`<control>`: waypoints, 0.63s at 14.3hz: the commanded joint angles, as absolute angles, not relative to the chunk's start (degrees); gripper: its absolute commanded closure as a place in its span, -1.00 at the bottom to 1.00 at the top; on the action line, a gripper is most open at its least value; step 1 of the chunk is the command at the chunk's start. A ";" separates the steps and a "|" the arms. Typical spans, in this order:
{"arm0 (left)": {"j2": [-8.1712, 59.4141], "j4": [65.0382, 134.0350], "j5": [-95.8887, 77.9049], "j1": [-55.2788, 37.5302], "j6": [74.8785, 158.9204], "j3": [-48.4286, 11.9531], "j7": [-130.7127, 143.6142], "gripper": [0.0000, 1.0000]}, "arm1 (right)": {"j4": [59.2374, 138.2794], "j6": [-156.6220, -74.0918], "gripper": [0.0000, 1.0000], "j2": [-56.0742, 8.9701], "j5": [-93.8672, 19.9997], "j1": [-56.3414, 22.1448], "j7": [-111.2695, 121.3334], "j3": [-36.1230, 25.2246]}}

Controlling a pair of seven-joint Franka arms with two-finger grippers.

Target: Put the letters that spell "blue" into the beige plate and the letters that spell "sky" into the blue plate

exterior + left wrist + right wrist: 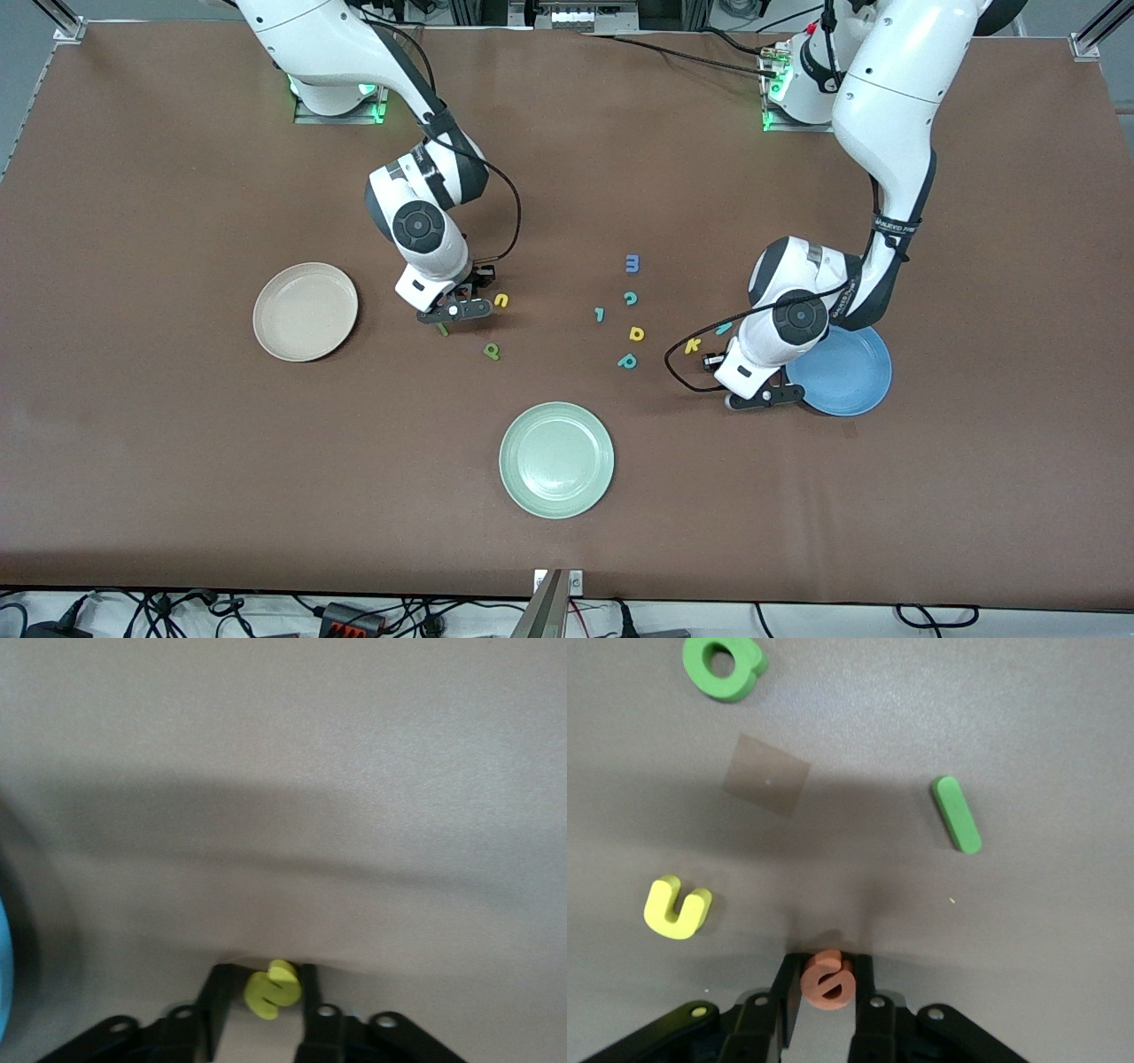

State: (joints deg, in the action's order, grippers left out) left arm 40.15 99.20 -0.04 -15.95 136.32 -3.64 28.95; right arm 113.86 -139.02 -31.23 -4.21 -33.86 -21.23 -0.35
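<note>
My right gripper (827,967) is shut on the orange "e" (827,981), low over the table beside the beige plate (306,312). Close round it lie the yellow "u" (676,908), the dark green "l" (956,813) and the green "b" (725,665). My left gripper (264,979) is shut on the yellow "s" (272,989), down by the rim of the blue plate (846,372). The yellow "k" (693,346) and teal "y" (724,328) lie beside the left wrist. Both plates are empty.
A pale green plate (556,459) sits nearest the front camera, mid-table. Between the arms lie a blue "m" (633,263), teal "c" (630,298), teal hooked piece (600,314), yellow "d" (636,333) and teal "p" (627,361).
</note>
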 commanded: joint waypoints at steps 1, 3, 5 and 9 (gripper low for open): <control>40.17 99.76 -0.44 -15.91 136.76 -3.52 29.27 0.69 | 111.97 -136.42 0.82 -28.85 -4.04 -32.70 -19.95 -1.05; 39.64 99.49 -0.44 -15.56 136.23 -3.52 28.74 0.71 | 111.01 -131.69 0.82 -25.68 -4.04 -30.86 -20.13 -2.45; 37.72 98.62 -0.44 -15.12 133.27 -3.08 28.65 0.71 | 110.39 -128.07 0.82 -24.52 -3.52 -30.41 -19.87 -7.97; 34.72 92.99 0.09 -12.83 116.66 -2.82 25.77 0.71 | 111.18 -122.53 0.82 -24.79 -2.20 -28.31 -5.49 -19.14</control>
